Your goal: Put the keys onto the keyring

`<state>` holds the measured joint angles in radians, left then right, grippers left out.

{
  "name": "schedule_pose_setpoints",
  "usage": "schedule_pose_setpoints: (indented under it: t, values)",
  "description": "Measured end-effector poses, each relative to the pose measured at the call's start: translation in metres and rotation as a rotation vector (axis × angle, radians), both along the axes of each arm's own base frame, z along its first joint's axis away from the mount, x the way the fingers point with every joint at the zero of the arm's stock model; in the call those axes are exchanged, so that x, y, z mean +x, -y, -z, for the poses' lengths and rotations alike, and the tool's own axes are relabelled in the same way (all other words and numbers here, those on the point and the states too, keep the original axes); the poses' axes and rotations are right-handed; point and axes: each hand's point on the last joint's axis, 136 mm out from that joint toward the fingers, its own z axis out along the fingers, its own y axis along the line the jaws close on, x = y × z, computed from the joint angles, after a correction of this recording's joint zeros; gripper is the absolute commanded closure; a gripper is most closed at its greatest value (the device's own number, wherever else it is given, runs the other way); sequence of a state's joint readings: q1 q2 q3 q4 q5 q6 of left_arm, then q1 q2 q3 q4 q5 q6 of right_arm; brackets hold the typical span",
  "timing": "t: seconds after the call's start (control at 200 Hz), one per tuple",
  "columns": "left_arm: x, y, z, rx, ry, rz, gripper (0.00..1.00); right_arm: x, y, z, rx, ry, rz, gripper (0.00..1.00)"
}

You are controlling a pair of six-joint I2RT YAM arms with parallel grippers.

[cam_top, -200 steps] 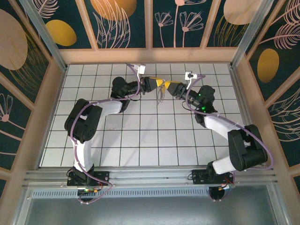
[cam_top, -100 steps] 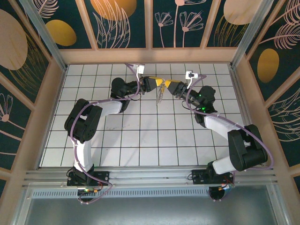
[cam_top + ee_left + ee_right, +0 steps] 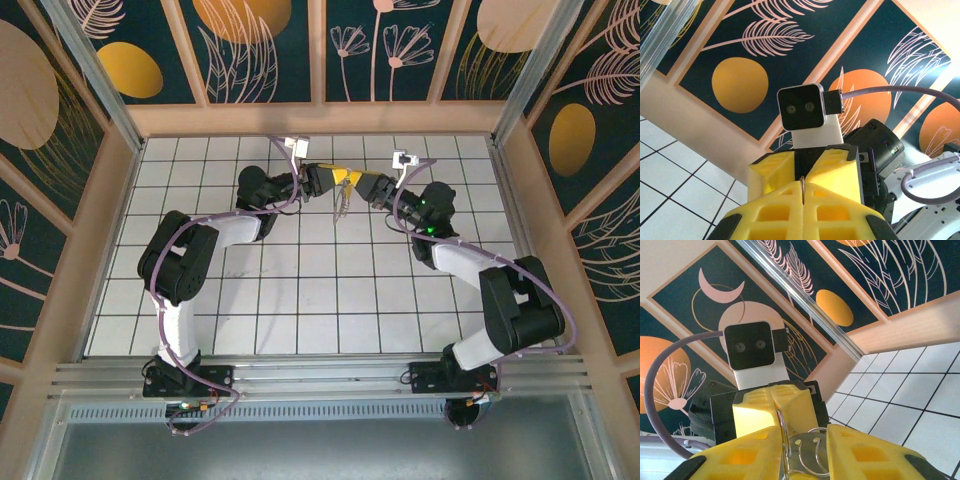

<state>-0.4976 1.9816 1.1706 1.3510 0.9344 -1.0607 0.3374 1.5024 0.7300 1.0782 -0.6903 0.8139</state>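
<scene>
Right gripper [image 3: 354,181] edged closer; jaws narrow around keys [image 3: 807,459], grip unclear. Left gripper [image 3: 342,177] jaws pinch keyring [image 3: 802,181].

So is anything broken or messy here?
Nothing looks broken or spilled. The only funny thing is that the keyring dangles in the air above the table, between the left gripper and the right gripper, which meet tip to tip.

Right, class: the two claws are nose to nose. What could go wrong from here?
The left claw pinches the thin ring by its edge only, so it may twist or slip out. The right claw is closing around the key close to that ring; a slight misalignment could jam it or knock the claws together.
</scene>
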Motion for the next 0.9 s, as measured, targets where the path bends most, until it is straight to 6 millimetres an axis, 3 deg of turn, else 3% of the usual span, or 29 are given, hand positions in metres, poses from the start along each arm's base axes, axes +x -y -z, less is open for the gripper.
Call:
schedule_pose_setpoints:
  t: [0.205, 0.385, 0.571, 0.716, 0.896]
  values:
    - [0.000, 0.000, 0.000, 0.000, 0.000, -0.001, 1.00, 0.000, -0.003, -0.004, 0.005, 0.008, -0.012, 0.81]
    - [0.002, -0.001, 0.000, -0.004, -0.004, -0.011, 1.00, -0.001, -0.004, -0.007, 0.006, 0.024, -0.025, 1.00]
    - [0.004, -0.001, 0.000, -0.006, -0.009, -0.017, 1.00, 0.000, -0.005, -0.008, 0.006, 0.026, -0.028, 1.00]
    - [0.006, -0.001, 0.002, -0.002, -0.011, -0.028, 0.72, 0.002, -0.005, -0.006, -0.011, 0.028, -0.029, 1.00]
    - [0.011, 0.000, 0.011, 0.037, -0.015, -0.044, 0.62, 0.014, 0.004, 0.000, -0.067, 0.014, -0.009, 1.00]
